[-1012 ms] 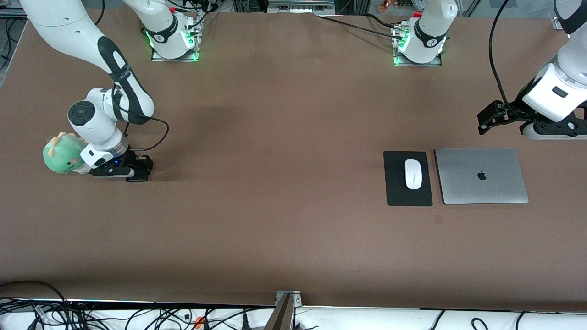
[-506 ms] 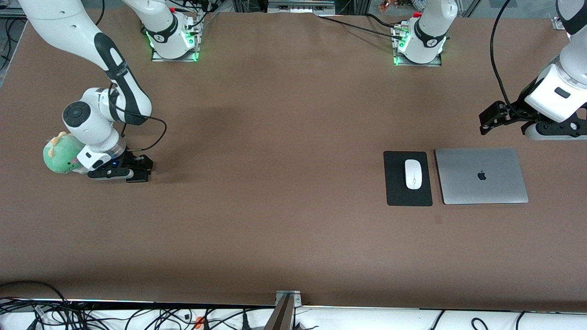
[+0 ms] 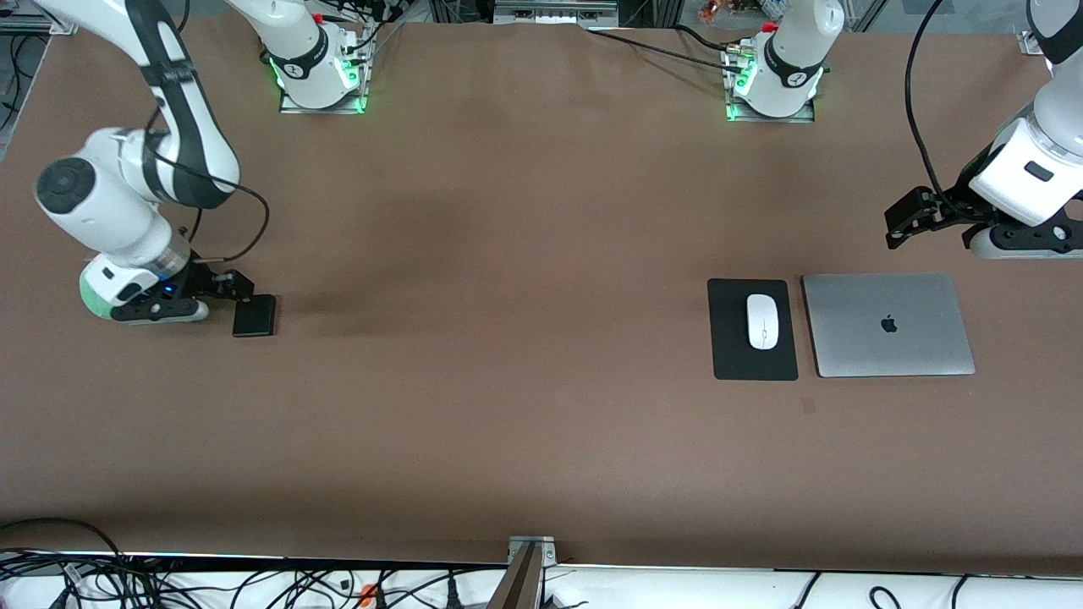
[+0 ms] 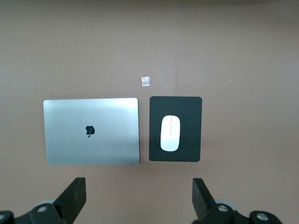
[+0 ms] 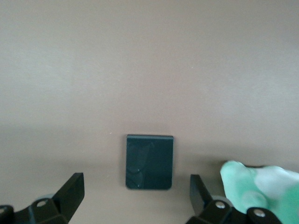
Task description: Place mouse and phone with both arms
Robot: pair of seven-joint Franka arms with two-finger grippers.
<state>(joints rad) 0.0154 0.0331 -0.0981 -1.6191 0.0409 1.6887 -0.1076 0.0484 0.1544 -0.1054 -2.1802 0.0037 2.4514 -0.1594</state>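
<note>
The black phone (image 3: 255, 316) lies flat on the brown table toward the right arm's end, free of any gripper. My right gripper (image 3: 235, 288) is open and empty, well above the phone. In the right wrist view the phone (image 5: 149, 161) lies ahead of the spread fingers (image 5: 70, 192). The white mouse (image 3: 762, 321) rests on a black mat (image 3: 753, 365) beside a closed silver laptop (image 3: 888, 324). My left gripper (image 3: 899, 223) is open and empty, up in the air by the laptop. The left wrist view shows the mouse (image 4: 170, 133), the mat (image 4: 175, 105) and the laptop (image 4: 91, 130).
A green plush toy (image 3: 91, 299) sits under the right arm's wrist, mostly hidden; it also shows in the right wrist view (image 5: 257, 182). A small tape mark (image 3: 809, 406) lies nearer the front camera than the mat. Cables run along the table's front edge.
The right gripper has let go of the phone and risen nearly straight up, leaving the phone uncovered on the table. The left arm has barely moved.
</note>
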